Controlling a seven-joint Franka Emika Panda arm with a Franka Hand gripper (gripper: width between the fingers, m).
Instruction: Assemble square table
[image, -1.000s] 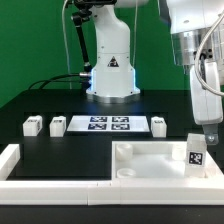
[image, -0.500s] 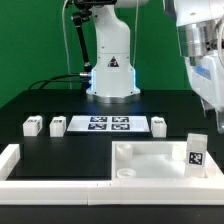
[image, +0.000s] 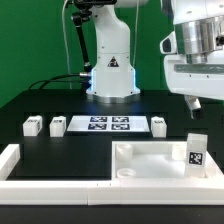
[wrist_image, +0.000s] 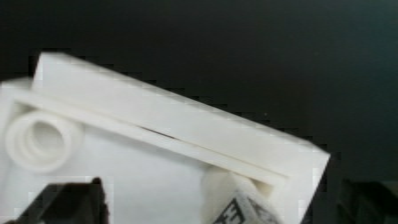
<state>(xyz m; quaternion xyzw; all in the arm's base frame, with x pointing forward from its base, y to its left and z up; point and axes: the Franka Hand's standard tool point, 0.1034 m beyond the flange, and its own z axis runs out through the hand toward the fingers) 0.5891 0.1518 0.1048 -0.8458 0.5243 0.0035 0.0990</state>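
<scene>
On the black table (image: 60, 100), the square tabletop (image: 150, 160) is lying rim-up, exposing its corner holes (wrist_image: 39, 138). One tagged leg (image: 196, 152) is standing in a corner. I am hovering my gripper (image: 200, 103) above it, jaws fully spread and empty, presumably for clearance.

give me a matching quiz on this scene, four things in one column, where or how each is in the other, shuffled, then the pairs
1. large white plastic square tray-like table top
2. thin flat white marker board
3. small white tagged leg
4. gripper

a. raised, jaws open, empty
b. upright on the tray top, exterior view's right
c. lying flat, farther back, mid-picture
d. nearest the camera, exterior view's right

Pairs: 1-d; 2-c; 3-b; 4-a
</scene>
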